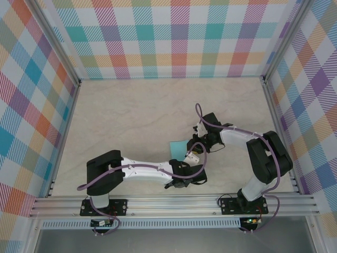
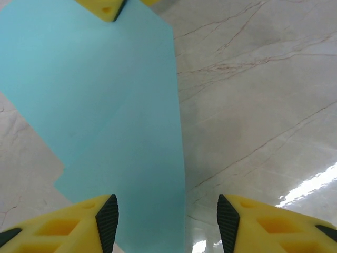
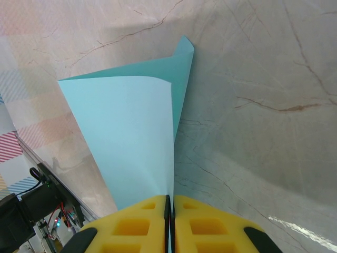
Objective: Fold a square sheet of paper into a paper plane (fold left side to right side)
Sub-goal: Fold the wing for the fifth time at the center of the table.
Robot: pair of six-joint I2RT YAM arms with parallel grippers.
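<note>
Plain turquoise sheet of paper (image 3: 126, 132), half-folded, between tight right fingers (image 3: 139, 224)

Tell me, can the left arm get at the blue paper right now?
Probably yes: the left gripper hangs open right over the paper, at its edge, with nothing between. The right gripper pinches its far end.

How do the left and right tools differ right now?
The left tool is open, jaws apart; the right tool is shut. The right tool pinches the paper at its edge; the left tool grips nothing, with paper lying flat under it. Both are yellow.
</note>
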